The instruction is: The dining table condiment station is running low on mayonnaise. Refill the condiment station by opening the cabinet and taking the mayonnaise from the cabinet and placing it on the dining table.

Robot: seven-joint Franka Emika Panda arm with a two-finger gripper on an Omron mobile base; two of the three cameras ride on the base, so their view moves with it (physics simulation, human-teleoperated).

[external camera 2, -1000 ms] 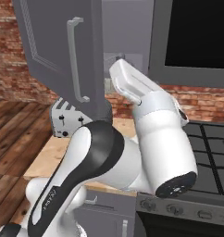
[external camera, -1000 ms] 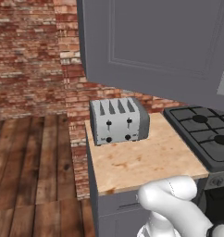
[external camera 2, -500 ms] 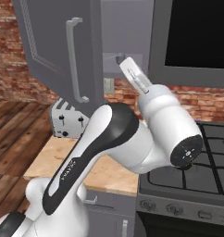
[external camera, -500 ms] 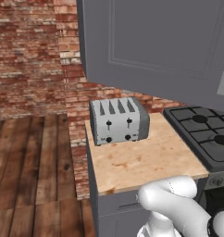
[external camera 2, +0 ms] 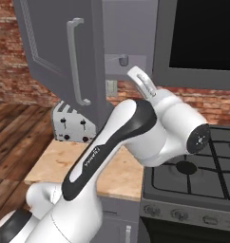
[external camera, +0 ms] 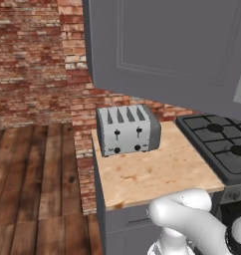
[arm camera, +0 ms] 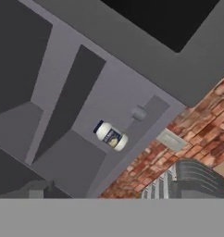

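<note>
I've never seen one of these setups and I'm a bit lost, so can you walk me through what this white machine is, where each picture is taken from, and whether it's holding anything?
The white machine is a robot arm with a two-finger gripper, standing in a simulated kitchen. Two pictures come from cameras on its base, one behind the arm on its left and one on its right. The third comes from a camera on the hand, so it looks tilted.

In the base pictures you see a small wooden counter with a silver toaster on it, and a gas stove beside it. Above hangs a dark grey cabinet whose door stands open.

The hand camera looks into that cabinet, where a small white mayonnaise jar with a dark lid stands on the shelf.

The gripper is open and holds nothing; it is raised toward the cabinet.
</note>
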